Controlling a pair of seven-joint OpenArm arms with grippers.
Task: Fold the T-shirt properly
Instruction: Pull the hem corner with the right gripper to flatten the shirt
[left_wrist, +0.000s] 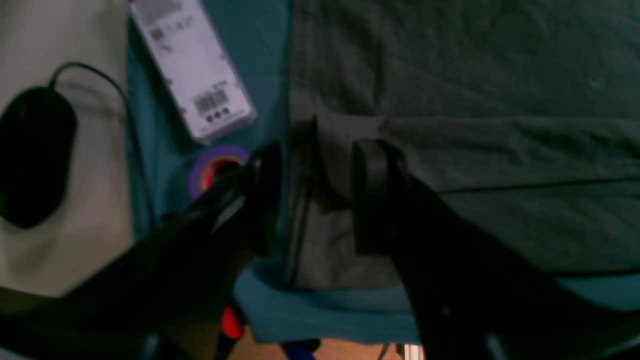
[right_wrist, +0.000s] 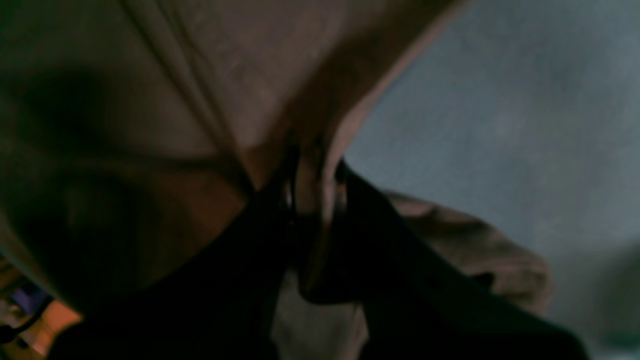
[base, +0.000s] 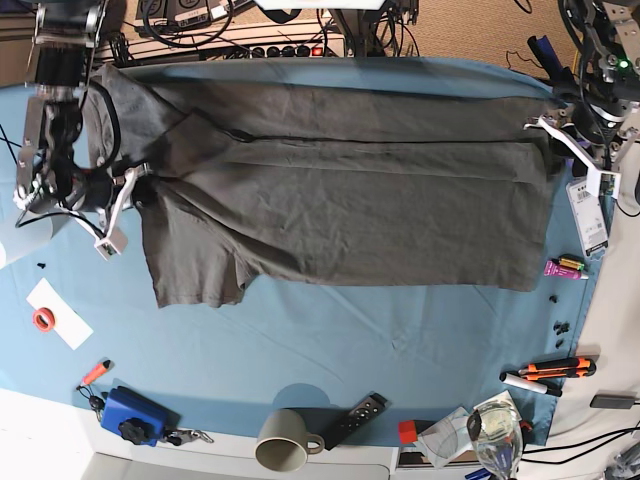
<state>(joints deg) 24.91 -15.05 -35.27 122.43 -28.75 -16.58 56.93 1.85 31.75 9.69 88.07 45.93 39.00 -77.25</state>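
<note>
The T-shirt (base: 340, 190) is lying spread across the far half of the bench (base: 400, 340), long axis running left-right in the base view, w/ one long strip already folded over along the far side. Collar/sleeve end is sitting toward the edge where the right hand (base: 128, 182) is working; hem end is reaching the opposite edge, by the left hand (base: 550, 128).

Right hand: clenched on shirt fabric. The right wrist view is showing cloth pinched tight between its fingers (right_wrist: 320, 200) and lifting off the blue cloth.

Left hand: spread apart, straddling the hem edge. In the left wrist view one finger is sitting over the shirt, the other over the blue cloth, w/ fabric in the gap; it's gripping nothing as yet, judging by that gap.

Each hand is sitting at its own short end, so the next fold probably depends on both ends moving together along the long axis; the left needs to close on the hem first.

Writing: a white box is lying just beside the hem near the left hand, w/ barcode and print too blurred to read. Purple tape roll (left_wrist: 220, 162) is next to it, and a black mouse (left_wrist: 35, 155) is off the cloth. No brand legible.
</note>
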